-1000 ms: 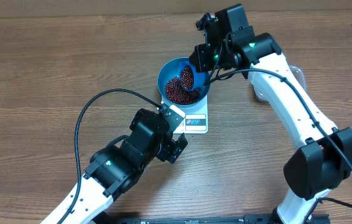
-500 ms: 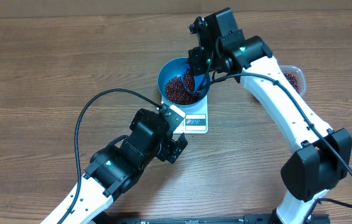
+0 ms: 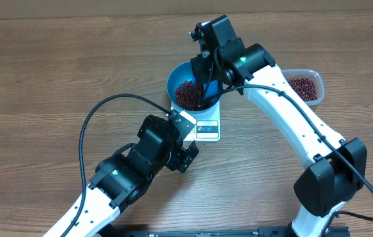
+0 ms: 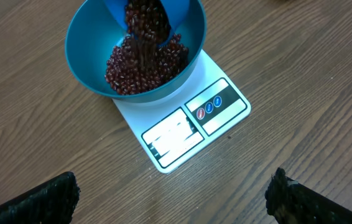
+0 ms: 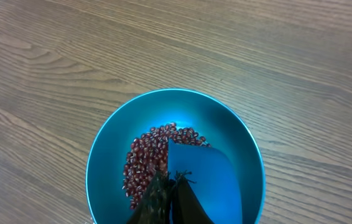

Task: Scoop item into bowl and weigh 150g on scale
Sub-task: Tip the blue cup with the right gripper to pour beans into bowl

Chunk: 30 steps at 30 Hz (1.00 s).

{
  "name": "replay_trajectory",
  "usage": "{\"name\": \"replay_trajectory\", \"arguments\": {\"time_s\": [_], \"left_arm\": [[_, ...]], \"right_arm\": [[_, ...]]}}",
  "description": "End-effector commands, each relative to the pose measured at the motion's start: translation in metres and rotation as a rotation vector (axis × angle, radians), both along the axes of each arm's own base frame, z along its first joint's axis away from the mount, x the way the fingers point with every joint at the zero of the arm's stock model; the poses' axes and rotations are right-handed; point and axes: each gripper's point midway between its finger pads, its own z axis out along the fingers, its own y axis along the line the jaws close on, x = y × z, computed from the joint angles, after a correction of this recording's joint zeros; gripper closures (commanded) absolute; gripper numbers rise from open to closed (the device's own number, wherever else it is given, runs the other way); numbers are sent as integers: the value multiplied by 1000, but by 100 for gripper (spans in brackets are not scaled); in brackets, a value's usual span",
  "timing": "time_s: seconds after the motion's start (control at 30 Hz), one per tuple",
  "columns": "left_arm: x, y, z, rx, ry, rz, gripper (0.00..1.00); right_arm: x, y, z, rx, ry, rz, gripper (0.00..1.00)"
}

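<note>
Brown wood-grain table, matte, streaked. Left gripper spread wide, empty, just in front of scale. Right gripper pressed together, pinching scoop handle. Clear rounded-rectangular plastic tub well apart at right, part-filled. Round deep glossy blue bowl sits on flat white square scale: pale display, dark strip with three round icons, writing unreadable. Small blue plastic scoop tilted inside bowl. Tiny oval red-brown beans heaped in bowl, streaming from scoop.

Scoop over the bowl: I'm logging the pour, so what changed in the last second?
The right gripper swung left with the scoop, tipping it so beans pour into the bowl; the tub came further into view. Left gripper, bowl and scale stayed put.
</note>
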Motion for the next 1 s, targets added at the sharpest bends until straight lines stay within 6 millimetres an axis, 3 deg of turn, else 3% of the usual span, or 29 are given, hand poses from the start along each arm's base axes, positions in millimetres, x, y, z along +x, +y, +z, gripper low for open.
{"name": "replay_trajectory", "arguments": {"time_s": [0.0,0.2,0.97], "left_arm": [[1,2,-3,3,3,19,0],[1,2,-3,3,3,19,0],[1,2,-3,3,4,19,0]], "right_arm": [[0,-5,46,6,-111,-24,96],[1,-4,55,-7,-139,-29,96],[-1,-4,55,-11,-134,-29,96]]}}
